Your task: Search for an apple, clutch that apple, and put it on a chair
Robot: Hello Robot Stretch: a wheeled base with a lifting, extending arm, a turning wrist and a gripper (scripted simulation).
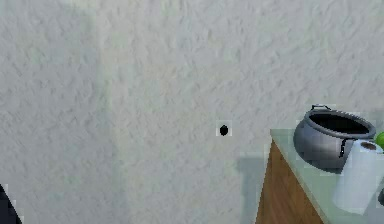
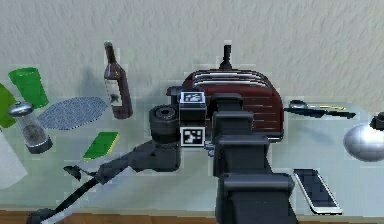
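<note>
A green rounded thing (image 1: 380,135) peeks in at the forward view's right edge, behind a white paper roll (image 1: 360,176); too little shows to name it. A green shape (image 2: 5,105) also sits at the arm side view's left edge. My arm (image 2: 250,175) rises over the counter in the arm side view. The gripper (image 2: 55,192) points to the lower left with thin fingers (image 2: 100,165) over bare countertop (image 2: 150,195). It holds nothing.
A grey pot (image 1: 330,135) stands on the counter (image 1: 290,190) against a white wall. Along the counter are a red toaster (image 2: 240,95), wine bottle (image 2: 117,85), green cup (image 2: 28,85), grey plate (image 2: 75,112), shaker (image 2: 37,130), flat green piece (image 2: 100,145) and phone (image 2: 318,190).
</note>
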